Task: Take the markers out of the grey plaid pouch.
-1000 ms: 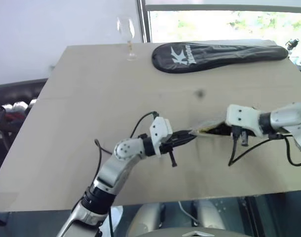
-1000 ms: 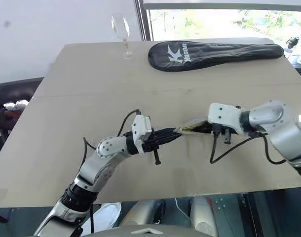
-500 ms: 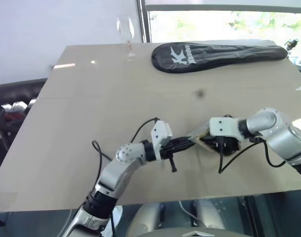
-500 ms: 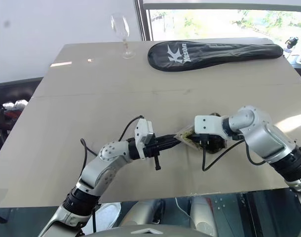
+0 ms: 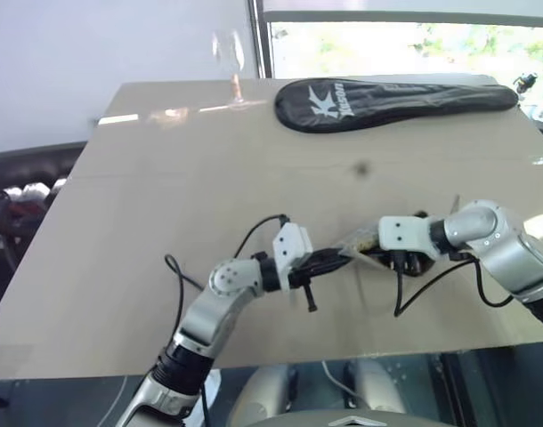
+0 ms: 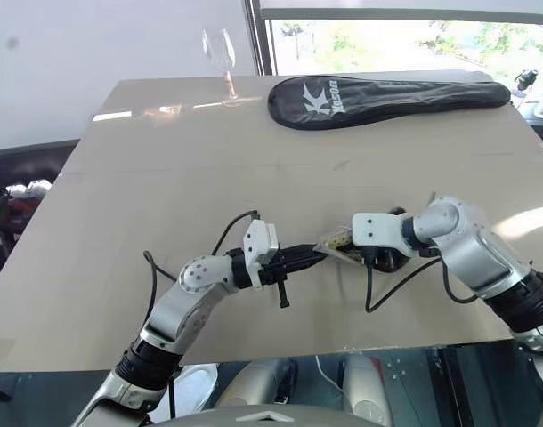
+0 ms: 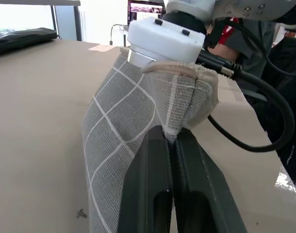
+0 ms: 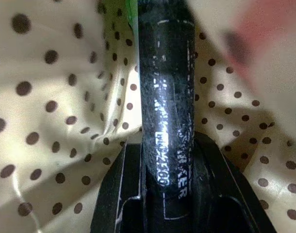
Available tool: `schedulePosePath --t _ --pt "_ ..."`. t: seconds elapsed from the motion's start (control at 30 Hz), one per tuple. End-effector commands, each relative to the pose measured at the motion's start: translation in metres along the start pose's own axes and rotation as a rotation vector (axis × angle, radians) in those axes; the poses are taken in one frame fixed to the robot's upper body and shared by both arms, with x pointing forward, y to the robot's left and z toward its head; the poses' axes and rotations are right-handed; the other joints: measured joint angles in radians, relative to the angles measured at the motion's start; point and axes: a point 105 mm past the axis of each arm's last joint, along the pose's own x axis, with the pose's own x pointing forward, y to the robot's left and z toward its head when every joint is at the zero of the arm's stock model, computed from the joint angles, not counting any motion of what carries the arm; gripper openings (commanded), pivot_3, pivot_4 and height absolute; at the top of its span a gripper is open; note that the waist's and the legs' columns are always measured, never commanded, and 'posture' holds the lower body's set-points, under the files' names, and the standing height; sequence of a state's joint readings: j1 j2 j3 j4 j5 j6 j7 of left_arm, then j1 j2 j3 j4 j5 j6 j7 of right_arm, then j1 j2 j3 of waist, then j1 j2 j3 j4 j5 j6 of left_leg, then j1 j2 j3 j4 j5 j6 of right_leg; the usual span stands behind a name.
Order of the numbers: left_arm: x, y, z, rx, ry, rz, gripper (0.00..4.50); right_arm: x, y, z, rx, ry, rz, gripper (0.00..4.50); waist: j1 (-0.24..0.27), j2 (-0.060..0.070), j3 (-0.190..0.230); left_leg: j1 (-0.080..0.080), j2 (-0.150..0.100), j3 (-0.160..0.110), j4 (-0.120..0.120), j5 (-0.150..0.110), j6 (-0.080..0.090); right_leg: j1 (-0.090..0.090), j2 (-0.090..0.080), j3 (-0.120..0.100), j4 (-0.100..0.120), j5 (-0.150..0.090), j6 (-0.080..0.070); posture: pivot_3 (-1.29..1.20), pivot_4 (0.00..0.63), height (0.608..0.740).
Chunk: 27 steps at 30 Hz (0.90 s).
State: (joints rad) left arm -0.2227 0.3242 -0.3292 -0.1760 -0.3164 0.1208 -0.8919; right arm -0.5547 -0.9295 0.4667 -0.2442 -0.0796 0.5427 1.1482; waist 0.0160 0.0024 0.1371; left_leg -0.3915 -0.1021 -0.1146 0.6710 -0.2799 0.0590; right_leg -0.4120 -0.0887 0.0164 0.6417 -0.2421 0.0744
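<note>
The grey plaid pouch (image 7: 116, 121) lies near the table's front edge, between my two arms (image 5: 359, 244). My left gripper (image 7: 170, 138) is shut on the seam at the pouch's mouth and holds it up. My right gripper (image 8: 167, 148) reaches into the pouch from above, surrounded by the cream lining with dark dots (image 8: 51, 97). Its fingers are shut on a black marker (image 8: 167, 92) that runs straight out between them. A strip of bright green (image 8: 132, 12) shows beside the marker's far end. The rest of the pouch's contents are hidden.
A long black racket cover (image 5: 387, 100) with white lettering lies across the far right of the wooden table (image 5: 165, 196). A wine glass (image 5: 229, 60) stands at the far edge, left of the cover. Cables hang from both wrists.
My right gripper has swung down and to the left into the pouch's mouth and shut on the black marker. My left gripper has stayed shut on the pouch's edge.
</note>
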Motion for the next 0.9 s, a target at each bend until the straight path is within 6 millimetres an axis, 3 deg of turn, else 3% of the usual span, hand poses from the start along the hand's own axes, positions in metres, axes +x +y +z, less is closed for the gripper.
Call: schedulePosePath --t 0.03,0.43,0.6,0.7,0.9 --pt "0.000 -0.003 0.000 0.062 0.004 -0.018 0.00 -0.019 -0.011 -0.002 0.022 0.017 -0.082 0.48 -0.001 0.000 0.000 -0.001 0.000 0.000 0.000 0.000 0.000 0.000 0.000 0.000 0.000 0.000 0.000 0.00 0.150 0.740" --pt "-0.004 0.000 -0.006 0.095 0.023 0.001 0.00 -0.052 -0.015 -0.001 0.107 0.006 -0.135 0.48 -0.001 0.000 0.000 -0.002 0.000 0.000 0.000 0.000 0.000 -0.002 0.000 0.000 0.000 0.000 0.000 0.00 0.150 0.740" --pt "-0.005 0.002 -0.008 0.127 0.037 0.012 0.00 -0.060 -0.010 0.001 0.238 -0.035 -0.106 0.48 -0.001 0.000 0.000 -0.002 0.000 0.000 0.000 0.000 0.000 -0.002 0.000 0.000 0.000 0.000 0.000 0.00 0.150 0.740" --pt "-0.006 0.005 -0.009 0.153 0.046 0.022 0.00 -0.060 -0.009 -0.001 0.306 -0.052 -0.105 0.48 -0.001 0.000 0.000 -0.002 0.000 0.000 0.000 0.000 0.000 -0.002 0.000 0.001 0.000 0.000 0.000 0.00 0.150 0.740" --pt "-0.006 0.008 -0.010 0.172 0.053 0.033 0.00 -0.046 -0.009 0.002 0.285 -0.078 -0.112 0.48 -0.001 0.001 0.000 -0.002 0.000 0.000 0.000 0.000 0.000 -0.002 0.000 0.001 0.000 0.000 0.000 0.00 0.150 0.740"
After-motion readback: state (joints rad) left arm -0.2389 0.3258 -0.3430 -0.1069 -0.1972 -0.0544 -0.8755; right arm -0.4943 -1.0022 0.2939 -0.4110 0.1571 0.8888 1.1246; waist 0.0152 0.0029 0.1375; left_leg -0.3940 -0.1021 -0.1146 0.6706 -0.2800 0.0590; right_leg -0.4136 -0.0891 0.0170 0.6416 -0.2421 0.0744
